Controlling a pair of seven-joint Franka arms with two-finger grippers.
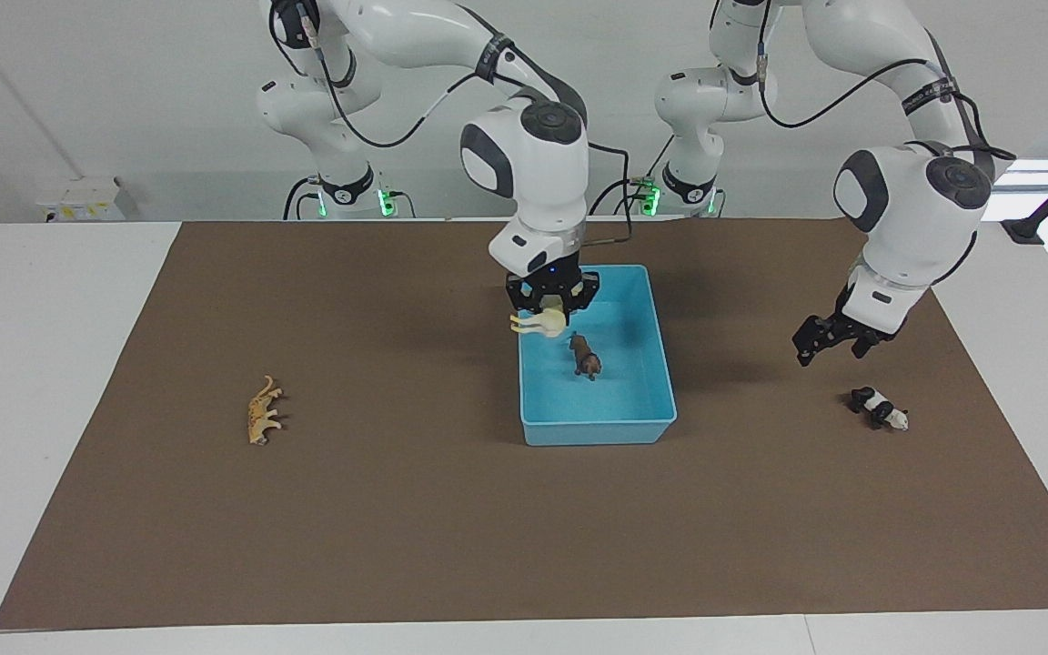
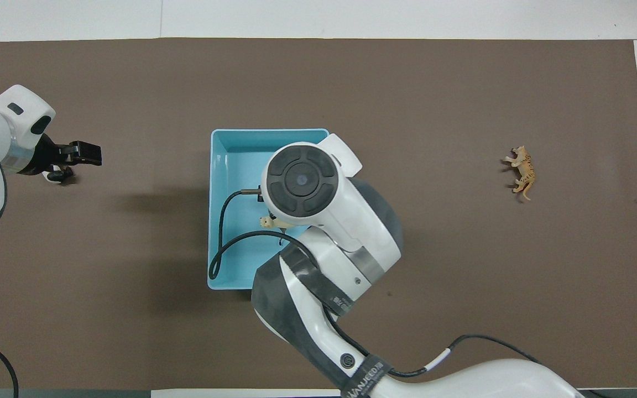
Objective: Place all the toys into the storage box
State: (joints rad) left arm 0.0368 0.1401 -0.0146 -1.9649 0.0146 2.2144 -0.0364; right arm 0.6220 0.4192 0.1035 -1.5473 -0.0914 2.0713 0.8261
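Observation:
My right gripper (image 1: 547,309) is shut on the cream long-necked figurine (image 1: 538,324) and holds it over the light blue storage box (image 1: 597,424). The brown lion-like figurine (image 1: 586,357) lies inside the box. In the overhead view my right arm hides the lion, and only a bit of the cream figurine (image 2: 267,222) shows over the box (image 2: 230,166). The panda (image 1: 879,408) lies on the mat toward the left arm's end. My left gripper (image 1: 831,353) is open, up over the mat just beside the panda. The orange spotted cat (image 1: 262,411) lies toward the right arm's end.
A brown mat (image 1: 397,528) covers the table and everything stands on it. In the overhead view my left gripper (image 2: 78,165) partly covers the panda (image 2: 58,176), and the cat (image 2: 522,172) lies alone on the mat.

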